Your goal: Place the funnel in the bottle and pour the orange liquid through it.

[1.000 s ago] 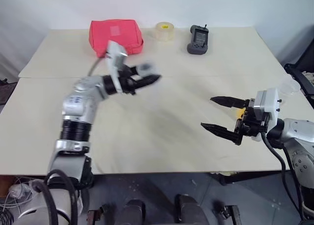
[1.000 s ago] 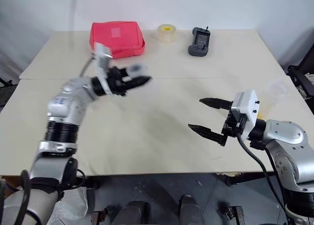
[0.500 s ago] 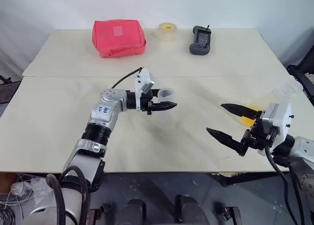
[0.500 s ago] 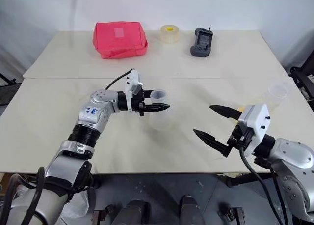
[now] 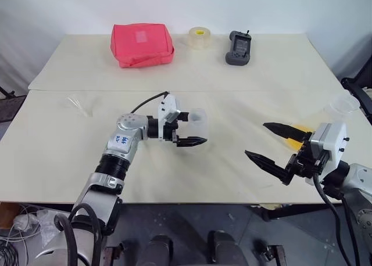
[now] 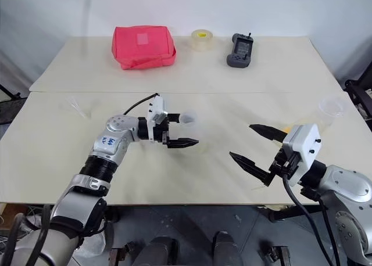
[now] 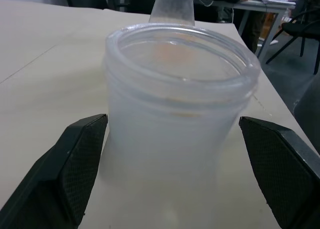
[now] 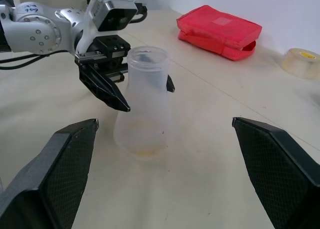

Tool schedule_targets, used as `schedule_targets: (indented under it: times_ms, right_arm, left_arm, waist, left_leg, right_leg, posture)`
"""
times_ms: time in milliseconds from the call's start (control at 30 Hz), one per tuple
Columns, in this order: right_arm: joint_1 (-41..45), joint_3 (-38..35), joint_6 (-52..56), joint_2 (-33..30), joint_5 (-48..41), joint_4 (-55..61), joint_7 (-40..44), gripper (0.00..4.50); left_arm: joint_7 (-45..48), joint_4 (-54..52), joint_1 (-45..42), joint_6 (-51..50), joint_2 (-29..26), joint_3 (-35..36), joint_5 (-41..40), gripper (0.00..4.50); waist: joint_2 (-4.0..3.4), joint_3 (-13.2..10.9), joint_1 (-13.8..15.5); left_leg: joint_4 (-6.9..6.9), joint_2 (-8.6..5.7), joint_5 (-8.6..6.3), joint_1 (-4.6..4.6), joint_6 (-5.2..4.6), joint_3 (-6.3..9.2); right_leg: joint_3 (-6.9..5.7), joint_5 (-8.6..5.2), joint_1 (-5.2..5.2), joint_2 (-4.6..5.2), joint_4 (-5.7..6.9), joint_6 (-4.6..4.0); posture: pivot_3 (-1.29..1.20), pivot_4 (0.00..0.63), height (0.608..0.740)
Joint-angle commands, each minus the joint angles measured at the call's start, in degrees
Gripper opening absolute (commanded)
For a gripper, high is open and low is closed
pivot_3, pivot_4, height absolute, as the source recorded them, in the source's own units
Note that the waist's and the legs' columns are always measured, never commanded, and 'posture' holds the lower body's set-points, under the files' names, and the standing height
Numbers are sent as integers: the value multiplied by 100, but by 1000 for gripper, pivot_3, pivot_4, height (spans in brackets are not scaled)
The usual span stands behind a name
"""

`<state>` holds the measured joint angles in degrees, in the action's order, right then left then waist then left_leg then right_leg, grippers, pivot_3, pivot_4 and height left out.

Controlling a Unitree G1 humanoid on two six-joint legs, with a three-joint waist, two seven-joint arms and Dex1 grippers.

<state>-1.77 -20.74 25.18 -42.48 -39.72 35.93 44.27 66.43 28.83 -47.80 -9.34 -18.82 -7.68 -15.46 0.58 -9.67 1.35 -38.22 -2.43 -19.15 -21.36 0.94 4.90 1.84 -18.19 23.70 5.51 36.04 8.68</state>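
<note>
Both of my left gripper (image 5: 189,129) fingers are standing apart around the neck of the upright bottle (image 8: 144,103) at mid-table, not clamping it. I'm seeing the funnel (image 5: 77,105) lying far left, nearer this arm; my right gripper (image 5: 268,144) is waiting open.

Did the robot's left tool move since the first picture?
Yes. The left tool came down toward the robot, away from the red pouch at the table's far edge, and now stands open around the bottle on the table.
</note>
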Motion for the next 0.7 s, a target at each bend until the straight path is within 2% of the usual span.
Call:
schedule_targets:
  times_ms: [33, 233, 400, 700]
  right_arm:
    - [-2, -248, -37, -138, -123, 185, 60, 4500]
    - [-52, -273, -53, -328, -81, 59, 272, 4500]
    - [131, -108, -79, -367, -28, -166, 420, 4500]
    - [857, 361, -135, -357, 110, -700, 701, 4500]
  left_arm:
    - [11, -478, 119, -370, -235, 199, -151, 4457]
    - [-332, -1154, 403, -1165, -706, 614, -340, 4457]
    - [-614, -2068, 1078, -1806, -1241, 1017, -543, 4457]
    - [-1159, -2977, 1689, -2426, -1464, 1385, -866, 4457]
  waist:
    - [0, 0, -1]
    - [0, 0, -5]
    - [0, 0, -23]
    - [0, 0, 1]
  left_leg:
    - [0, 0, 0, 0, 0, 0]
    - [1, 1, 0, 2, 0, 0]
    - [5, 7, 0, 6, 0, 1]
    - [-1, 1, 0, 7, 0, 7]
  right_leg:
    - [0, 0, 0, 0, 0, 0]
    - [1, 0, -1, 0, 1, 0]
    - [4, 0, 0, 0, 16, 0]
    - [4, 0, -6, 7, -6, 0]
  posture:
    - [0, 150, 740]
    - [0, 150, 740]
    - [0, 150, 740]
    - [0, 150, 740]
